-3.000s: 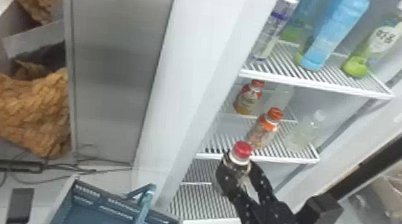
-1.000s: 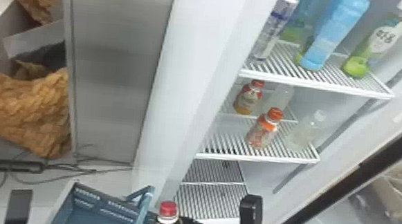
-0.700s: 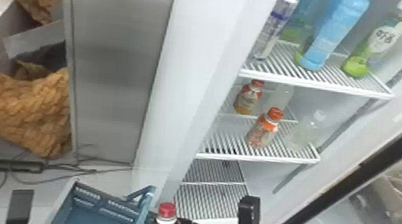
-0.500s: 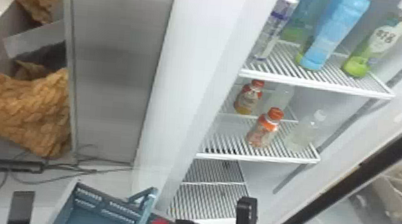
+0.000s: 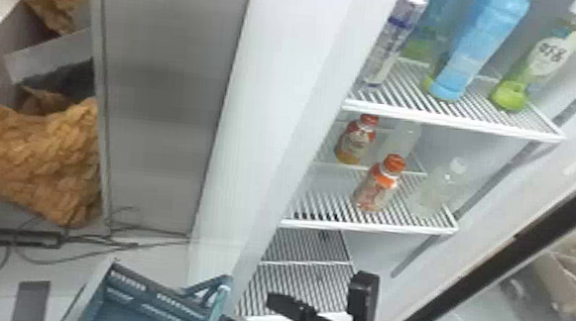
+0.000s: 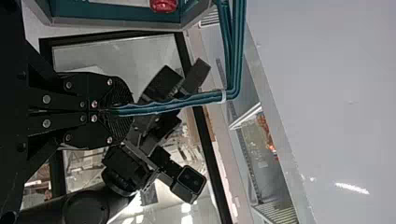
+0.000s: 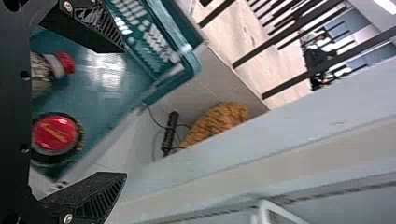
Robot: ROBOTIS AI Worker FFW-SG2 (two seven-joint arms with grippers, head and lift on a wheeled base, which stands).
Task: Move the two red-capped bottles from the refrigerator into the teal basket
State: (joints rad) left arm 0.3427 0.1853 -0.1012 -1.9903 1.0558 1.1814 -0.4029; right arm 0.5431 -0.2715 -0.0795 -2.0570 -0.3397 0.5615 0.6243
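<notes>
My right gripper [image 5: 247, 314] is low in the head view, beside the teal basket [image 5: 156, 294]. In the right wrist view that gripper [image 7: 123, 112] stands open, its fingers wide apart. One red-capped bottle [image 7: 55, 133], seen cap-on, is between and behind them, touching neither finger; another red-capped bottle [image 7: 43, 70] is farther up inside the basket [image 7: 107, 100]. A red cap [image 6: 163, 4] also appears inside the basket in the left wrist view, where my left gripper [image 6: 116, 112] is shut on the basket's teal handle [image 6: 187, 101].
Two orange-capped bottles [image 5: 376, 187] and clear bottles stand on the refrigerator's middle shelf [image 5: 370, 228]. Taller bottles and a can [image 5: 395, 37] occupy the shelf above. The door's dark edge [image 5: 503, 246] slants at the right; cables and a power strip [image 5: 14, 238] lie left.
The right gripper has moved left and down from the shelves to the basket with a red-capped bottle, which sank from the head view. Its fingers have since opened.
</notes>
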